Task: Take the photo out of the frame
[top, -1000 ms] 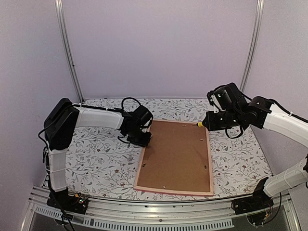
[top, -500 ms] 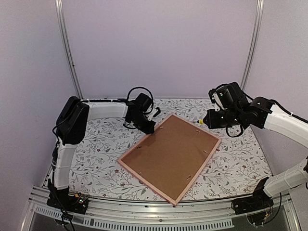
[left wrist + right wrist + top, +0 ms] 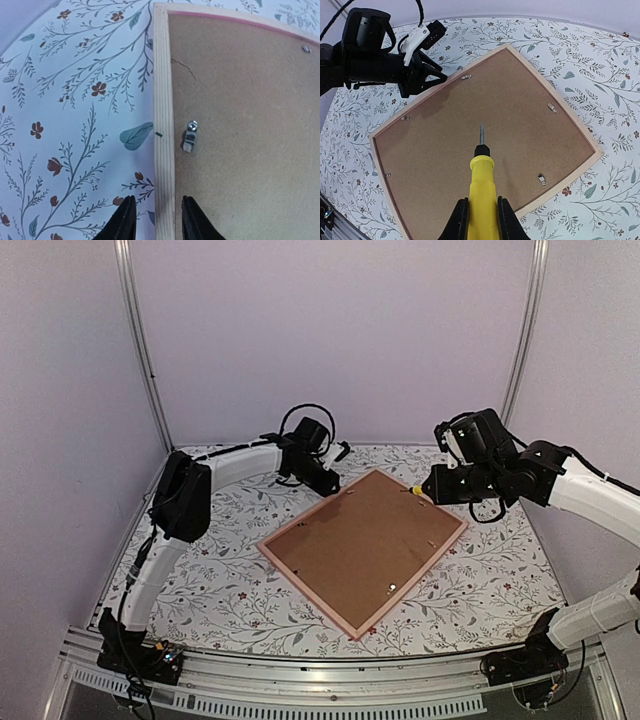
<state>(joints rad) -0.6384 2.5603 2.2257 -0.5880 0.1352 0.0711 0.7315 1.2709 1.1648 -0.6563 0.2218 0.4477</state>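
Top external view: the frame [image 3: 309,590] lies flat on the counter [image 3: 220,580], near the middle, and the counter has a white cover with little leaves and flowers. The frame sits crooked. Its long way runs from the near left to the far right. One corner points at the back wall and one corner points at the near edge, between the two arms.

The frame is face down. You see its back side. It has a thin edge of pale wood, and a pink line shows along one side in the left wrist view. A plain brown board [image 3: 365,550] fills the inside. Small metal clips [image 3: 190,136] sit on the board just inside the edge.

The left fingers [image 3: 325,480] are at the far left long side of the frame, close to the back corner. In the left wrist view they stand a little apart, and the wood edge shows in the gap between them. I cannot tell if they touch the wood. One clip lies just past them on the board.

The right fingers [image 3: 432,490] are by the far right short side. They are clamped on a tool with a yellow handle [image 3: 481,175]. The tool has a black ring and a thin metal tip. In the right wrist view the tip points at the middle of the brown board. I cannot tell if it touches the board.
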